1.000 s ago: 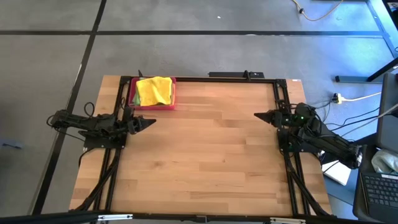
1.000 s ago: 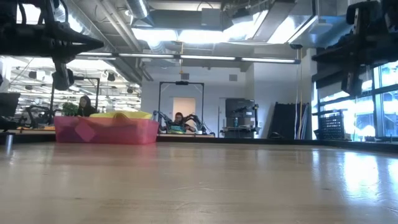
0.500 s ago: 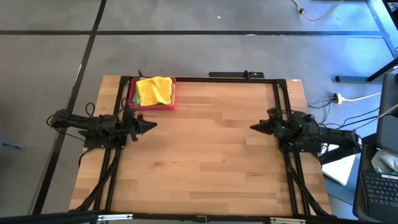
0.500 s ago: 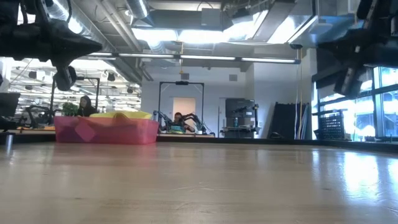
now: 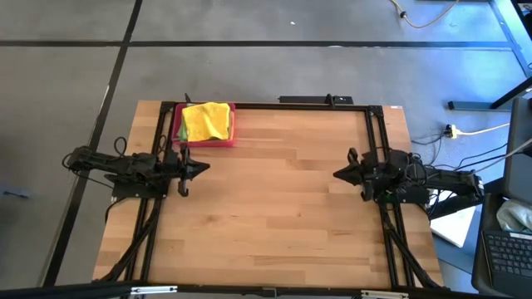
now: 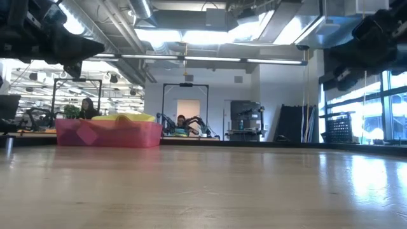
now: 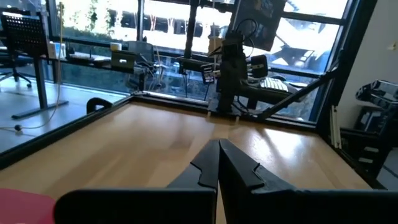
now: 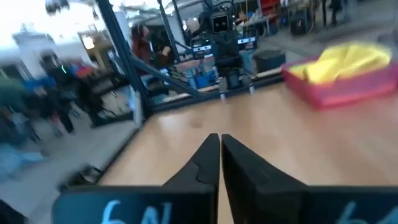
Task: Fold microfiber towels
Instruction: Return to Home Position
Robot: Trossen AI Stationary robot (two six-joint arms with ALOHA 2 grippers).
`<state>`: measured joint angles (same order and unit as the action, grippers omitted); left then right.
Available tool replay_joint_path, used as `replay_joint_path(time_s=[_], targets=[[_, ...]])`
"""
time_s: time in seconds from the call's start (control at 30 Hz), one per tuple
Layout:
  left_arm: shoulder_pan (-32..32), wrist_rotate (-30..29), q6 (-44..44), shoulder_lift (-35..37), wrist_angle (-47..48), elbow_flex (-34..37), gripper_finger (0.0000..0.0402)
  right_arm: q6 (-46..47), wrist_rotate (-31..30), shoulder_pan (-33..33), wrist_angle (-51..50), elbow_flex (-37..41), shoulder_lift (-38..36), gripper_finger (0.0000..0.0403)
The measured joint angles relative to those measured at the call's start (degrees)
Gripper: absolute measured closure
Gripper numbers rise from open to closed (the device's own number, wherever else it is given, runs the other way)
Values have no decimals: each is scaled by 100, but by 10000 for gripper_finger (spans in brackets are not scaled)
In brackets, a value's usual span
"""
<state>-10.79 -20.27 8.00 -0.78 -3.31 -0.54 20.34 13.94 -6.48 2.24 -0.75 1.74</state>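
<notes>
At 9 o'clock, left gripper (image 5: 202,168) over the table (image 5: 274,216); its wrist view shows the tips pressed together. At 11 o'clock, tray (image 5: 204,143) by the far edge, with the yellow towel (image 5: 205,121) on top. The green towel (image 5: 179,130) is a sliver beneath, seen only from above. The low view gives just a yellow hump over the tray wall. At 3 o'clock, right gripper (image 5: 337,174), tips together; its wrist view catches the tray.

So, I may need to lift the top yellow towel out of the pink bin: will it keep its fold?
Probably not. The yellow towel looks rumpled and mounds above the pink bin, so it is likely soft and floppy, sagging open from one pinch. A small cloth heap, so probably light. Left gripper and right gripper wait shut.
</notes>
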Motion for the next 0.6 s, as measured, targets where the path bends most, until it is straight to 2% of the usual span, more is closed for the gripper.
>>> replay_joint_path(time_s=[0.2, 0.6], targets=[[0, -9, -106, 0, -4, 0, 401, -1313, -272, -2, -33, 0, 94, 382], [0, -17, -113, 0, -7, 0, 401, -1935, -692, -2, -110, -2, 719, 382]])
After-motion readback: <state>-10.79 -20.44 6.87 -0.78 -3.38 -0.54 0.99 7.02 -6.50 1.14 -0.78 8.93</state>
